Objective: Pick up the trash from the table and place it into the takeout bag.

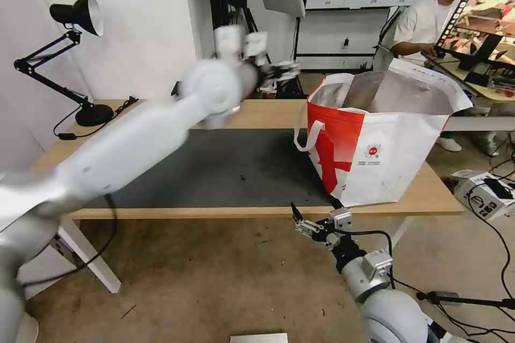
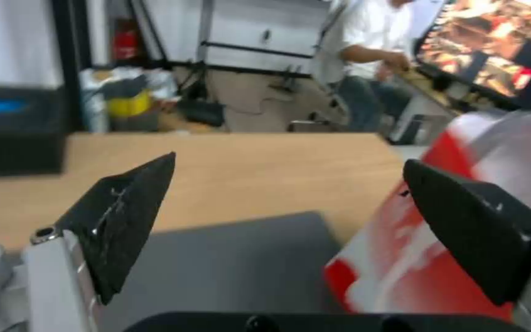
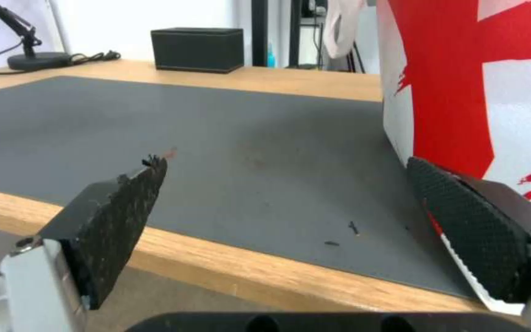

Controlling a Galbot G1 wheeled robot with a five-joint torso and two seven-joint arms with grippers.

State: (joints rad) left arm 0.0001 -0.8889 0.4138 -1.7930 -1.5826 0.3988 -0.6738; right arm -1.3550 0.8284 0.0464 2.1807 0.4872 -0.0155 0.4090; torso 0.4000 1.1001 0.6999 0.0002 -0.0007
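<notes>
- A black desk lamp (image 1: pixel 80 16) stands on the far left corner of the table (image 1: pixel 268 112), its cord trailing over the light wood.
- The left arm reaches across above the dark grey mat (image 1: pixel 225 166), with the left gripper (image 1: pixel 279 72) held high over the table's far edge, just beside the bag's upper rim. In the left wrist view its black fingers (image 2: pixel 124 221) stand wide apart with nothing between them.
- The black rectangular box (image 3: pixel 198 48) sits on the wood beyond the mat's far edge.
- A few small dark specks (image 3: pixel 342 235) lie on the mat near its front edge.
- The right gripper (image 1: pixel 306 222) hangs just above the table's front edge, near the bag's lower corner. Its jaws are spread with nothing held; one finger (image 3: pixel 474 230) is right by the bag's wall.
- The takeout bag (image 1: pixel 375 155) stands upright on the right end of the table, mouth open, silver lining showing, partly on the mat. What lies inside cannot be seen.
</notes>
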